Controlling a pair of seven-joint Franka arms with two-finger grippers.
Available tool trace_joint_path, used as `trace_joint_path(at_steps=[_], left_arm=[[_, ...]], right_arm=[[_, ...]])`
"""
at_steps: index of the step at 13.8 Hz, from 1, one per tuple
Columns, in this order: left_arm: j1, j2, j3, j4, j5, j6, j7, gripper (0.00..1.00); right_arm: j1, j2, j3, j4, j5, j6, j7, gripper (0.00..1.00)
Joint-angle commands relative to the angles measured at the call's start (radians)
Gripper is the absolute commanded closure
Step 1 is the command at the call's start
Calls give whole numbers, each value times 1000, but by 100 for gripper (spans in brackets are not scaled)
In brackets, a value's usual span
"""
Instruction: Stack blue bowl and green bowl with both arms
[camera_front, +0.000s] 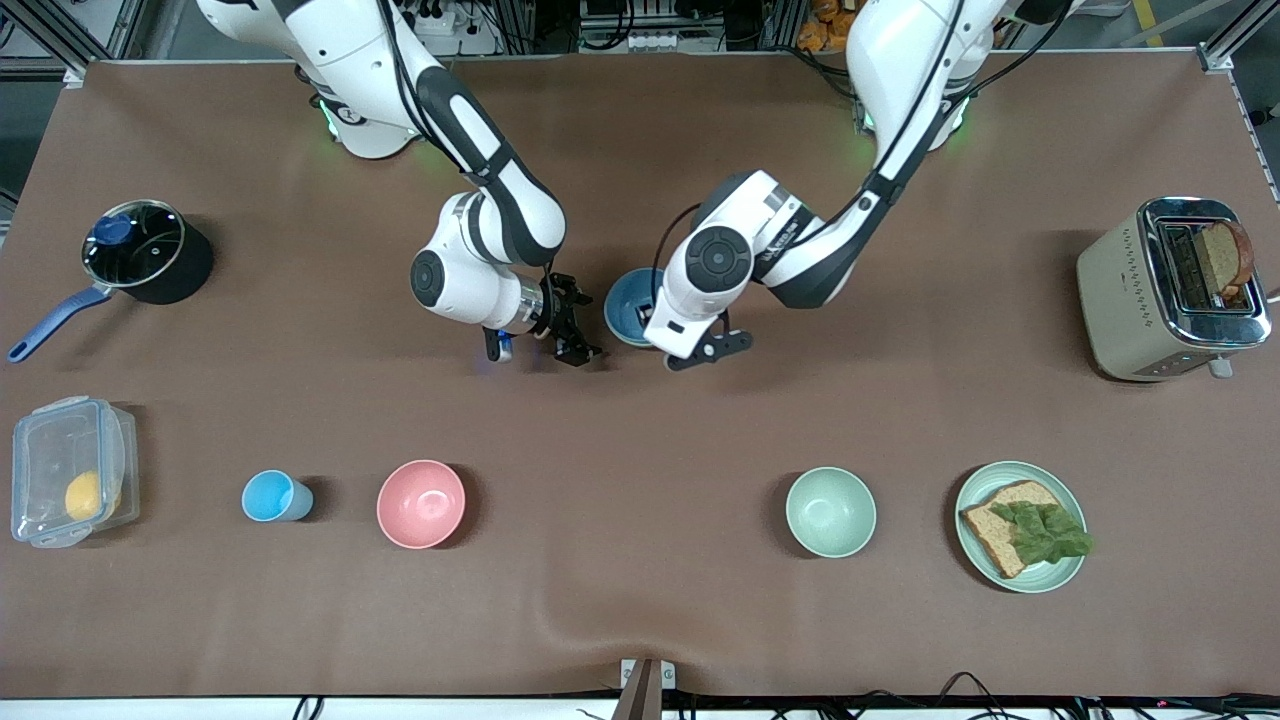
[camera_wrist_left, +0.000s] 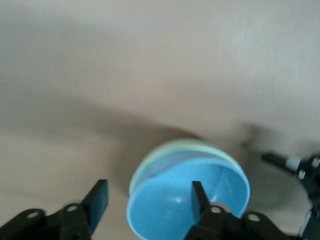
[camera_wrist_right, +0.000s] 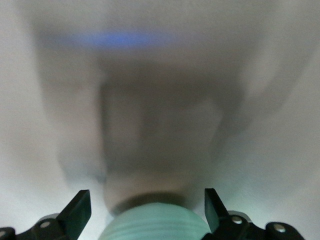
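Note:
The blue bowl (camera_front: 626, 302) sits nested in a pale green bowl (camera_wrist_left: 172, 146) on the mid table, partly hidden under the left arm's wrist. In the left wrist view the blue bowl (camera_wrist_left: 167, 212) has the green rim showing around it. My left gripper (camera_front: 652, 318) (camera_wrist_left: 150, 192) is open, both fingers raised clear of the blue bowl. My right gripper (camera_front: 580, 322) (camera_wrist_right: 146, 197) is open beside the stack toward the right arm's end, with the green bowl's outer wall (camera_wrist_right: 155, 225) between its fingers. A twin green bowl (camera_front: 830, 511) stands alone nearer the front camera.
A pink bowl (camera_front: 421, 503), a light-blue cup (camera_front: 272, 496) and a plastic box (camera_front: 70, 485) with a yellow fruit stand in the near row. A green plate (camera_front: 1066, 573) holds bread and lettuce. A toaster (camera_front: 1170, 290) and a lidded pot (camera_front: 140, 250) stand at the table's ends.

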Motion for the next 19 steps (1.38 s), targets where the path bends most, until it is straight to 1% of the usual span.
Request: trace_joint_path(at_steps=[1, 3, 5, 6, 8, 10, 11, 13, 14, 16, 17, 18, 19], left_arm=[[77, -73, 4, 49, 81, -121, -7, 0], [149, -78, 3, 150, 115, -249, 40, 0], [220, -96, 1, 212, 115, -345, 135, 0], [262, -127, 3, 213, 115, -366, 193, 0], [353, -187, 1, 209, 117, -382, 317, 0], [404, -221, 1, 207, 118, -432, 448, 0], [425, -244, 3, 206, 117, -458, 506, 0], [464, -291, -7, 183, 104, -517, 557, 0], [473, -335, -10, 140, 94, -521, 557, 0], [484, -453, -10, 19, 43, -515, 557, 0], [487, -492, -10, -13, 35, -515, 557, 0], [488, -503, -10, -14, 35, -517, 563, 0], [490, -508, -1, -5, 37, -517, 595, 0]], right_arm=[[-79, -83, -35, -24, -50, -195, -99, 0], [-121, -114, -84, -17, -178, -365, -115, 0], [-144, -145, -117, -8, -278, -456, -116, 0], [-161, -162, -134, 5, -324, -516, -122, 0], [-228, -185, -173, 52, -426, -687, -219, 0], [-314, -191, -186, 113, -485, -835, -344, 0], [-352, -191, -189, 146, -528, -887, -377, 0], [-420, -215, -191, 219, -617, -979, -449, 0], [-432, -229, -192, 256, -657, -1014, -502, 0], [-436, -237, -191, 362, -742, -1083, -556, 0], [-431, -238, -187, 429, -793, -1120, -605, 0], [-428, -241, -187, 478, -828, -1143, -669, 0], [-434, -246, -189, 505, -847, -1150, -737, 0]])
